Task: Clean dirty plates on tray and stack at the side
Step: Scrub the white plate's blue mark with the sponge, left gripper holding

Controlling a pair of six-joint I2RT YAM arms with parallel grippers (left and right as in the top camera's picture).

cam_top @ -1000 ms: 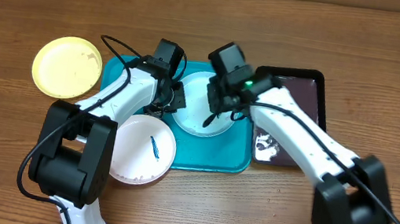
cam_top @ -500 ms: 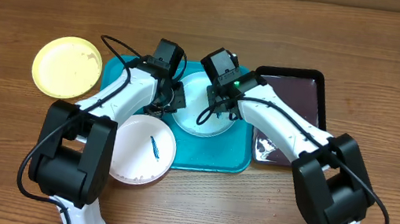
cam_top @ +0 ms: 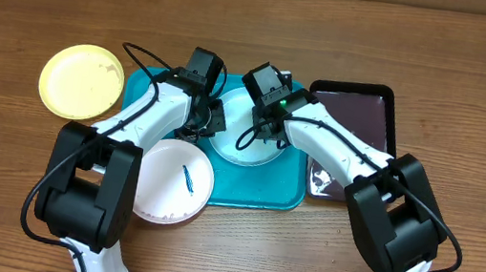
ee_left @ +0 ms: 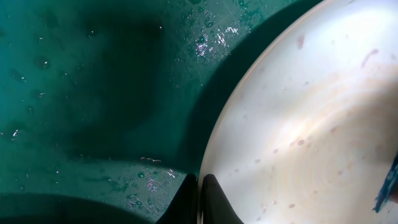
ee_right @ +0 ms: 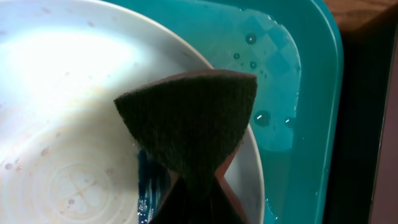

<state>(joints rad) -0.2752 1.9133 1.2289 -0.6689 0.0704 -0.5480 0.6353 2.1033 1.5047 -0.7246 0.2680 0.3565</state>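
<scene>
A light blue plate (cam_top: 251, 147) lies in the turquoise tray (cam_top: 281, 188). My left gripper (ee_left: 199, 182) is shut on that plate's left rim (ee_left: 214, 143), one finger inside and one outside. My right gripper (ee_right: 198, 190) is shut on a dark green sponge (ee_right: 193, 115), which is pressed onto the plate (ee_right: 56, 93) near its right rim, over a dark teal smear (ee_right: 148, 180). A white plate (cam_top: 168, 188) with a teal streak sits at the tray's front left corner. A yellow plate (cam_top: 82, 81) rests on the table to the left.
A glossy black tray (cam_top: 362, 115) stands right of the turquoise tray, touching its edge. Water drops and a shallow puddle lie on the turquoise tray's floor (ee_right: 283, 93). Both arms cross over the tray's middle. Bare wooden table (cam_top: 478, 113) surrounds everything.
My right arm has moved down, pressing the sponge onto the light blue plate. The left gripper and all three plates have stayed put.
</scene>
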